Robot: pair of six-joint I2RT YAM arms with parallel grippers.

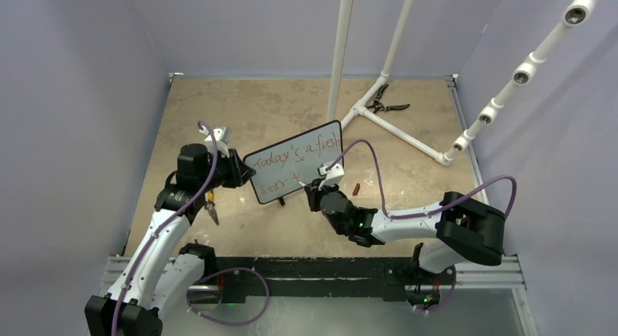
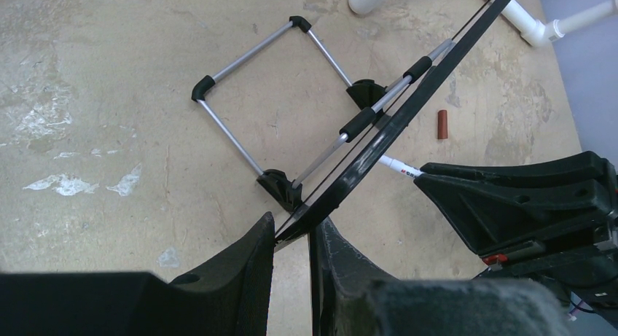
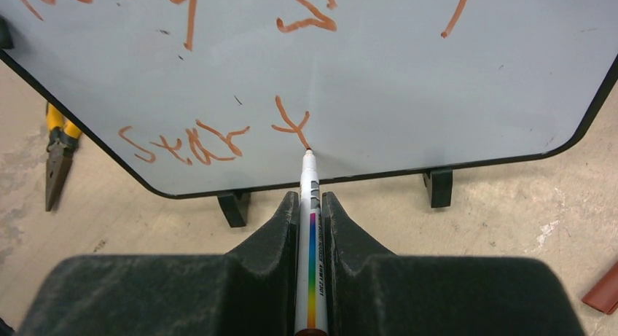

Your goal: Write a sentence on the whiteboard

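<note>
Whiteboard (image 1: 288, 170) stands about mid-table on two black feet (image 3: 439, 186), written face toward the arm bases, leaning back a little. A stand of thin metal rods (image 2: 255, 55) with black corner pieces lies on the table behind it.

Sentence (image 1: 295, 152): red cursive in two lines. The upper line reads roughly "Today's a fresh" and runs across the board. The lower line reads "start" and sits at the board's lower left. The final "t" stands slightly apart from "star".

Left gripper (image 2: 293, 230) is at the board's left edge. Its fingers are clenched on the black frame, which passes between them.

Right gripper (image 3: 310, 201) is just in front of the board's lower edge, between the two feet. It is clamped on a white marker (image 3: 309, 183) with a rainbow stripe. The marker runs straight out between the fingers. Its tip is at the foot of the last "t" and appears to touch the board.

Red marker cap (image 2: 442, 124) lies on the table near the board's lower right corner, apart from it.

Yellow-handled pliers (image 3: 57, 150) lie on the table below the board's left end.

Black pliers (image 1: 386, 103) lie well beyond the board's right end, beside the white pipe frame (image 1: 397, 132).
</note>
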